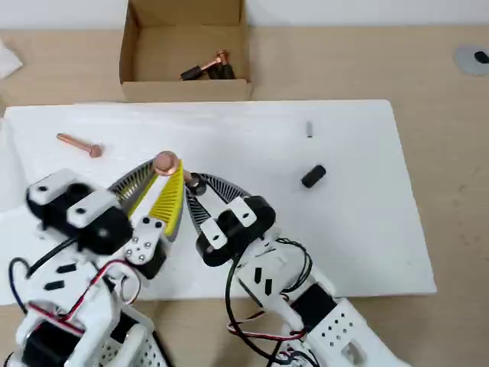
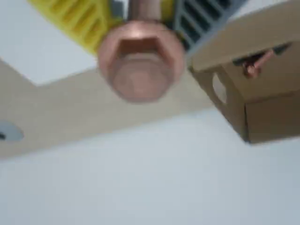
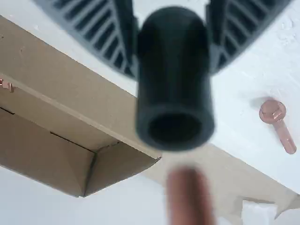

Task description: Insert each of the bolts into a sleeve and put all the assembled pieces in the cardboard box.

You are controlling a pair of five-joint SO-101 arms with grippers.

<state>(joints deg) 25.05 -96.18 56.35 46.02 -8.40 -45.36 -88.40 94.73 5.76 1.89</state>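
Clenched in left jaws: copper hex-head bolt (image 1: 166, 163), shaft end just beside black cylindrical sleeve (image 3: 173, 79) gripped in right jaws. Beyond both, open white surface (image 1: 359, 229). Left, loose copper bolt (image 1: 79, 144); right, loose black sleeve (image 1: 313, 177). Farthest, brown cardboard box (image 1: 186, 90) holding assembled pieces (image 1: 210, 69).

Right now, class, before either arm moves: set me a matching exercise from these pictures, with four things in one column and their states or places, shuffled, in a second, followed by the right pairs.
Things
1. left gripper
2. right gripper
3. brown cardboard box
4. loose copper bolt

States or places
A. lies on the white board, apart from both arms
B. shut on a black cylindrical sleeve
C. holds assembled bolt-and-sleeve pieces
D. shut on a copper hex-head bolt

Pairs: 1-D, 2-B, 3-C, 4-A
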